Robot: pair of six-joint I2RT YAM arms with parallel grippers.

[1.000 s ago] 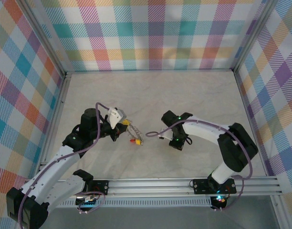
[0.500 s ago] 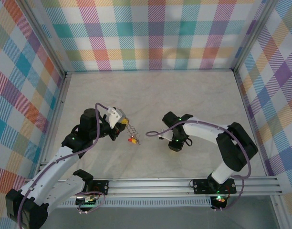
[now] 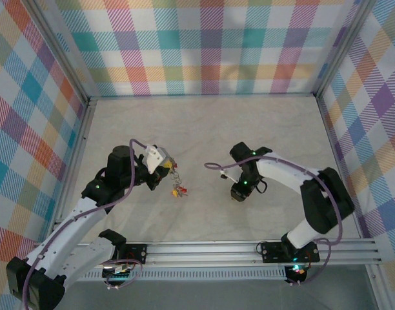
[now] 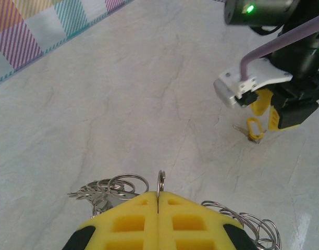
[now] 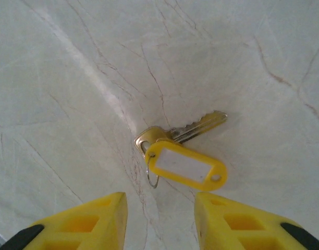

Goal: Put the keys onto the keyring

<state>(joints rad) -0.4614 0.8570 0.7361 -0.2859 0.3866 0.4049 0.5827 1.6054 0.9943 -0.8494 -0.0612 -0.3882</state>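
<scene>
My left gripper (image 4: pixel 158 195) is shut on the keyring (image 4: pixel 160 181), a thin metal ring standing edge-on between the yellow fingers. Small silvery rings (image 4: pixel 110 188) fan out on both sides of it. From above, the left gripper (image 3: pixel 164 169) holds that bunch with red and yellow tags (image 3: pixel 179 189) hanging down to the table. One of the keys, a brass one (image 5: pixel 193 127) with a yellow tag (image 5: pixel 186 166), lies flat on the table. My right gripper (image 5: pixel 159 219) stands open just short of it, touching nothing. In the left wrist view the right gripper (image 4: pixel 264 112) hovers over this tagged key (image 4: pixel 253 127).
The pale marbled table (image 3: pixel 204 129) is bounded by checked walls at the back and both sides. A metal rail (image 3: pixel 249 248) runs along the near edge. A purple cable (image 3: pixel 217 166) loops off the right wrist towards the middle.
The right gripper has opened and its wrist has drawn a little right, away from the left gripper. The bunch under the left gripper now hangs more bunched up.
</scene>
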